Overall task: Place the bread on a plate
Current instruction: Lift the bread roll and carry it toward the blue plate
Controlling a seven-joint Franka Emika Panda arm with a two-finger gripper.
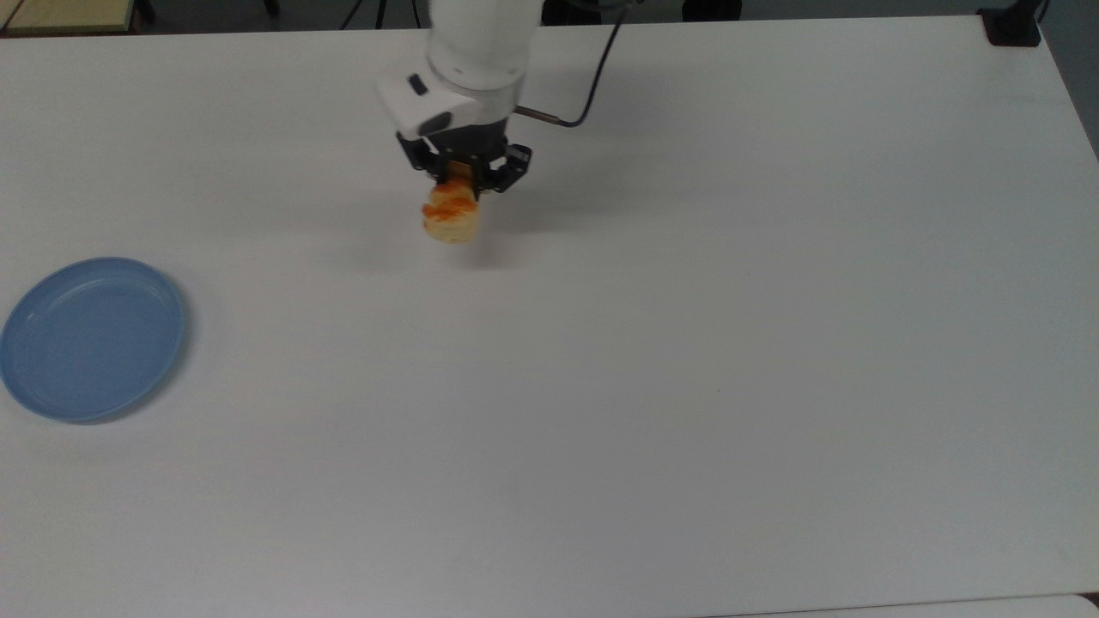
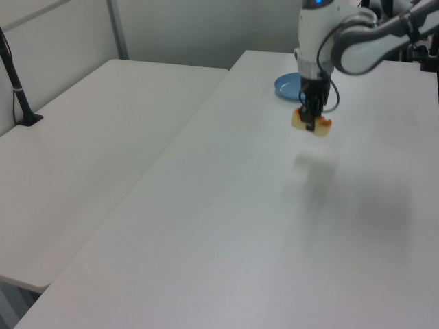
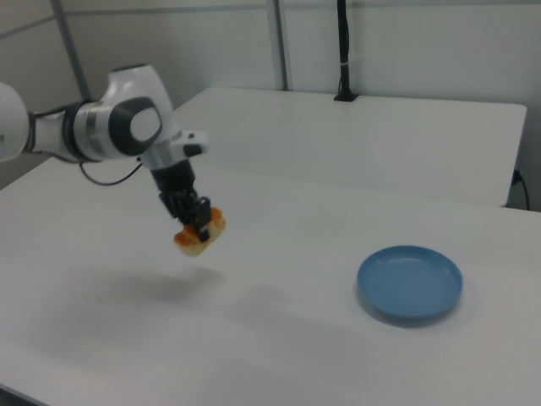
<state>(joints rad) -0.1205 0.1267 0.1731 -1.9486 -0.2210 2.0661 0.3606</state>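
While the pincer (image 1: 458, 184) points straight down, its 2 fingers are clamped on the bread (image 1: 451, 216), w/ the roll hanging under them; in the right view the bread (image 3: 200, 231) is up in the air, off the bench (image 1: 687, 343), w/ a soft shadow under it; I think it's held high so it won't drag on the bench on the way over. The grip sits across the middle of the roll, prob. so it won't tip out; it's a soft thing, so a hard squeeze could squash it.

Next out is the plate (image 1: 92, 337); it lies flat & bare near the top view's left edge, well apart from the bread; in the right view the plate (image 3: 410, 282) is off to the right view's right. Bread is picked up, so approx. half the job is done; what's left is carry it over the plate, go low & let go.
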